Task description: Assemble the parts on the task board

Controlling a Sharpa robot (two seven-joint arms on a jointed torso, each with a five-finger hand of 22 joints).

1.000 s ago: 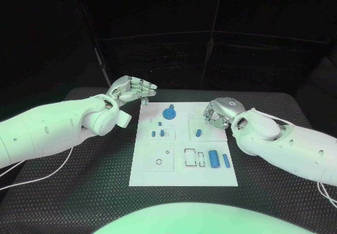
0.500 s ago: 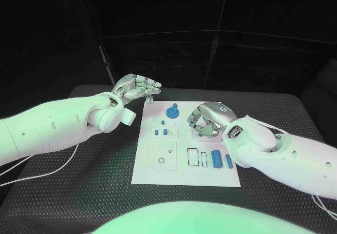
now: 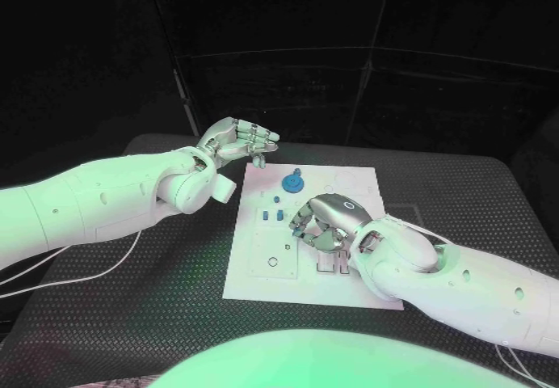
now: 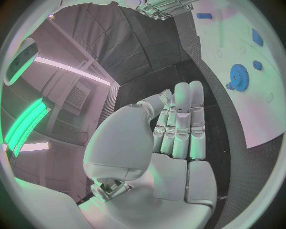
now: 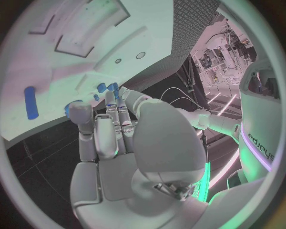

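Observation:
The white task board (image 3: 262, 279) lies in the middle of the table. A blue gear (image 3: 289, 186) sits near its far edge, with small blue parts (image 3: 274, 216) just nearer. My right hand (image 3: 324, 222) hovers over the board's middle, fingers curled downward, and hides the parts beneath it. In the right wrist view its fingers (image 5: 110, 133) lie together with the thumb folded across, and a long blue part (image 5: 30, 102) lies on the board (image 5: 71, 57). My left hand (image 3: 239, 141) hangs beyond the board's far left corner with its fingers nearly straight. Nothing shows in it; a small blue part shows in my right hand's fingertips.
The black table (image 3: 140, 291) has bare room left of the board and on its near side. A white cable (image 3: 70, 271) trails under the left arm. The left wrist view has the gear (image 4: 238, 75) and the right hand (image 4: 161, 7) farther off.
My right hand has moved from the board's right edge leftward over its middle, covering the blue parts there. The camera has shifted. My left hand stays off the far left corner.

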